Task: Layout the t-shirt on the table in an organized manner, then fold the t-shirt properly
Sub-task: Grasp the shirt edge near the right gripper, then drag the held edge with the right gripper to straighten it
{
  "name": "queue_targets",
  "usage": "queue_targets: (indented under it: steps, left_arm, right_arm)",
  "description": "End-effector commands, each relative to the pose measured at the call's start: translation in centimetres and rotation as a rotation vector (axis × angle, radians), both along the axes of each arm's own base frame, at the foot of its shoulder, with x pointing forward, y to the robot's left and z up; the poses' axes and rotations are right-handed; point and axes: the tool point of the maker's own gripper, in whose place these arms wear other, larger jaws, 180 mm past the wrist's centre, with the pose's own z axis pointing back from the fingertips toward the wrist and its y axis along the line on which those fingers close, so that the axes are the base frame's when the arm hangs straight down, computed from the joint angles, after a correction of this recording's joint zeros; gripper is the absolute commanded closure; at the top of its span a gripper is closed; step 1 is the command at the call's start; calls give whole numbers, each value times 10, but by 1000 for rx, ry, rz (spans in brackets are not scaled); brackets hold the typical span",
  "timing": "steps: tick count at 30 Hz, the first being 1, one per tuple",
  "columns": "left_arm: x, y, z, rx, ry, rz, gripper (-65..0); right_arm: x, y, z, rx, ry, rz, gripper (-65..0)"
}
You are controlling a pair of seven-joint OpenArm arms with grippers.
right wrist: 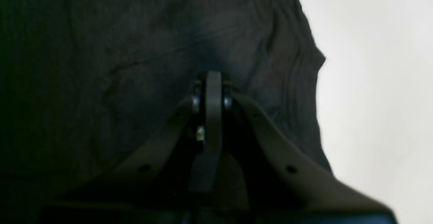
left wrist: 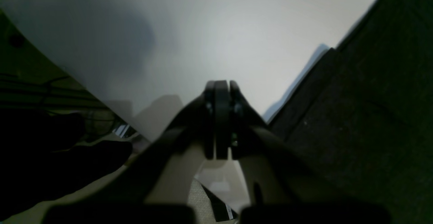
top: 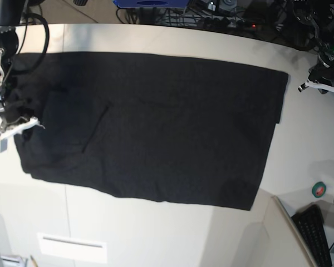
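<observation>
The black t-shirt (top: pixel 156 122) lies spread flat across the off-white table (top: pixel 156 39), plain side up, with a long crease near its left part. At the shirt's left edge my right gripper (top: pixel 14 125) is shut. In the right wrist view its fingertips (right wrist: pixel 213 78) are just over the t-shirt (right wrist: pixel 101 65), holding nothing. My left gripper (top: pixel 318 83) hovers off the shirt's right edge. In the left wrist view it (left wrist: pixel 221 85) is shut on nothing above the bare table (left wrist: pixel 203 31), with the t-shirt (left wrist: pixel 372 115) to its right.
A green tape roll (top: pixel 319 189) and a black keyboard (top: pixel 314 228) sit at the right front. A white recessed panel (top: pixel 72 247) is set in the table's front left. Cables and gear (top: pixel 228 16) line the far edge.
</observation>
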Motion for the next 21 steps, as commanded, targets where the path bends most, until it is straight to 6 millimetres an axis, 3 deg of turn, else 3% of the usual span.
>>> queue_targets:
  steps: [1,4,7,8,13,16,21]
  left_arm:
    - [7,7,14,37,-38,-7,0]
    - [7,8,14,40,-38,-5,0]
    - [4,8,13,40,-32,-3,0]
    - [3,8,13,39,-30,-3,0]
    - [3,8,12,40,-30,-3,0]
    - [3,8,12,40,-30,-3,0]
    - [3,7,12,37,-30,-2,0]
  right_arm:
    - [25,-17,22,-26,-91,-25,0]
    - [52,-43,12,-15,-69,-87,0]
    - [65,-72,-11,14,19,-161,-279]
    - [67,-79,-17,25,39,-184,-327]
    - [70,-109,-34,2,22,-284,-344]
    - [65,-101,-52,-38,103,-226,-345]
    - [62,-97,-57,-79,90,-190,-345]
